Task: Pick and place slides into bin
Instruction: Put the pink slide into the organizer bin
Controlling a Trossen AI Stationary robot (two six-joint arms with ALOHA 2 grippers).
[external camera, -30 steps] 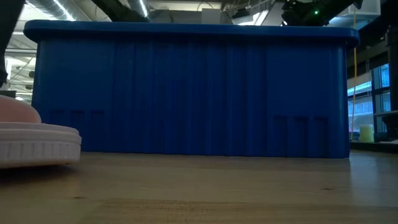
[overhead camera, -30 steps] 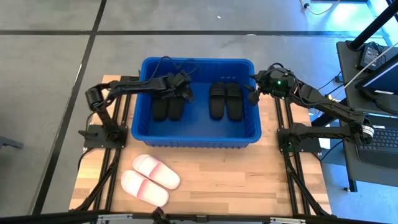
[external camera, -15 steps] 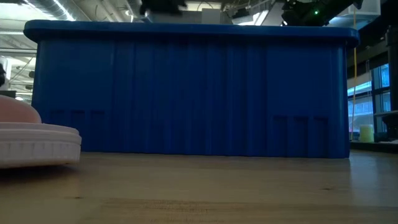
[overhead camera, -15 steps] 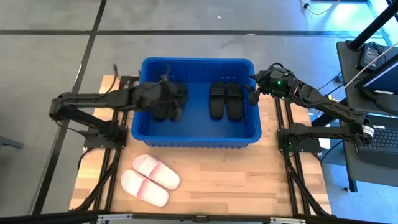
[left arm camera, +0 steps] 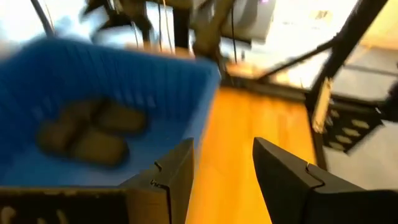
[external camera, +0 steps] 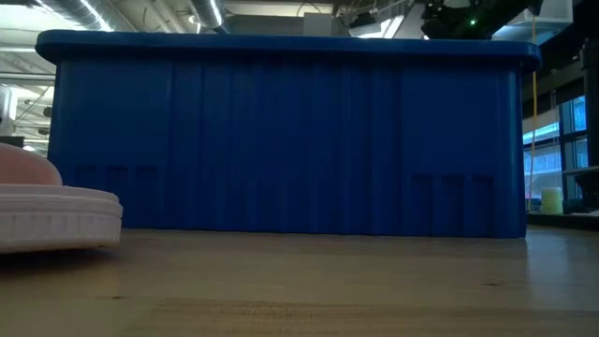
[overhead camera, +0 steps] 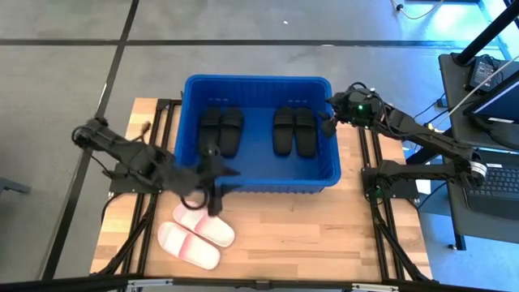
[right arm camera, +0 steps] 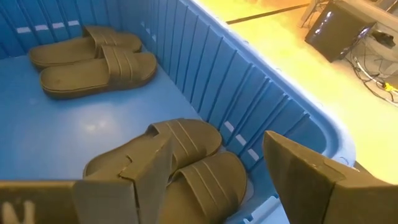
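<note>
The blue bin [overhead camera: 188,174] stands at the table's middle and far side; it also fills the low view [external camera: 281,140]. Two pairs of black slides lie flat on its floor, one left [overhead camera: 220,131], one right [overhead camera: 293,130]; both show in the right wrist view [right arm camera: 93,59] [right arm camera: 180,162]. Two white slides [overhead camera: 203,223] [overhead camera: 188,246] lie soles down on the table near the front left; one shows in the low view [external camera: 56,211]. My left gripper [overhead camera: 219,191] [left arm camera: 224,152] is open and empty, at the bin's near wall, high up behind the white slides. My right gripper [overhead camera: 328,122] [right arm camera: 214,140] is open and empty over the bin's right rim.
Bare wooden table [overhead camera: 308,227] lies in front of the bin and to the right of the white slides. A desk with a laptop [overhead camera: 486,81] stands beyond the table's right edge. The bin's tall walls hide its inside in the low view.
My left gripper has swung from above the left black pair inside the bin, out over the bin's near wall toward the table's near edge, and now stands high up behind the white slides. My right gripper has kept still.
</note>
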